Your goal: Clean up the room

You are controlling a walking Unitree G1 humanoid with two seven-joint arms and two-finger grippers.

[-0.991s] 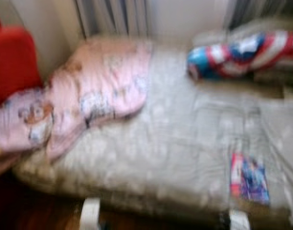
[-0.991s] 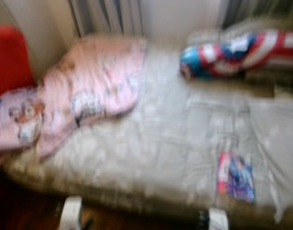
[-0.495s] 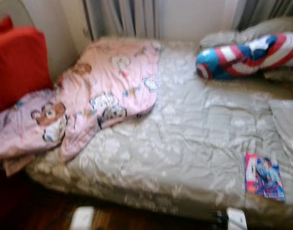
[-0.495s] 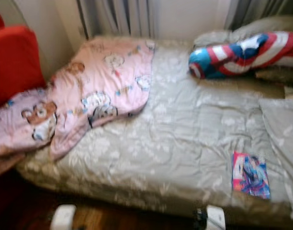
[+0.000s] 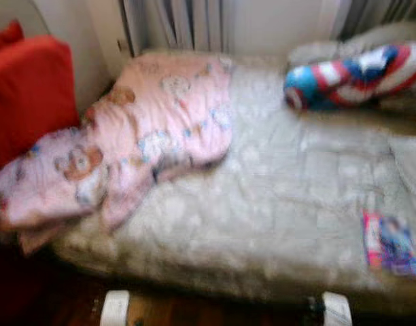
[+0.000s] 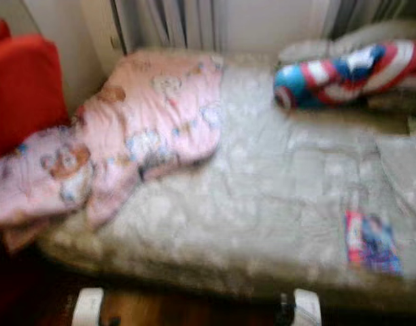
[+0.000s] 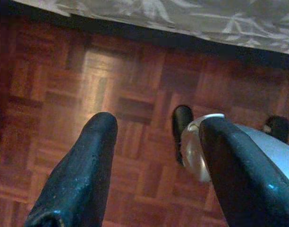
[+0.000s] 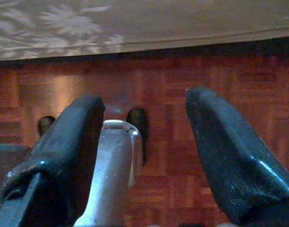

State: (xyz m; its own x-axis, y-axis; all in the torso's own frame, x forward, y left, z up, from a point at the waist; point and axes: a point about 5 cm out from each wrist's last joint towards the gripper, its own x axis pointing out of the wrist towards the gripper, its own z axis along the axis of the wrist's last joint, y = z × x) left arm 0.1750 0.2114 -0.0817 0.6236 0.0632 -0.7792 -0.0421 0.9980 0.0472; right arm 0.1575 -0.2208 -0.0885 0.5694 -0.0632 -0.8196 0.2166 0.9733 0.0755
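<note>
Facing a bed (image 5: 276,204) under a grey patterned cover, with both arms hanging low over the parquet floor (image 7: 111,94) at its near edge.

Largest on the bed is a pink cartoon-print blanket (image 5: 147,136), rumpled over the bed's left end and spilling toward a red cushion (image 5: 28,88) just beside that end. A roll-shaped red, white and blue pillow (image 6: 344,71) lies at the bed's far right corner, near the curtains (image 5: 174,24) behind the bed. A small colourful booklet (image 6: 371,241) lies flat near the bed's near right edge, well apart from the blanket. Smallest are the grippers: the left gripper (image 7: 154,165) and the right gripper (image 8: 144,156) each hang above the floor beside the bed's edge, fingers spread wide with nothing between them. The head views are blurred.
</note>
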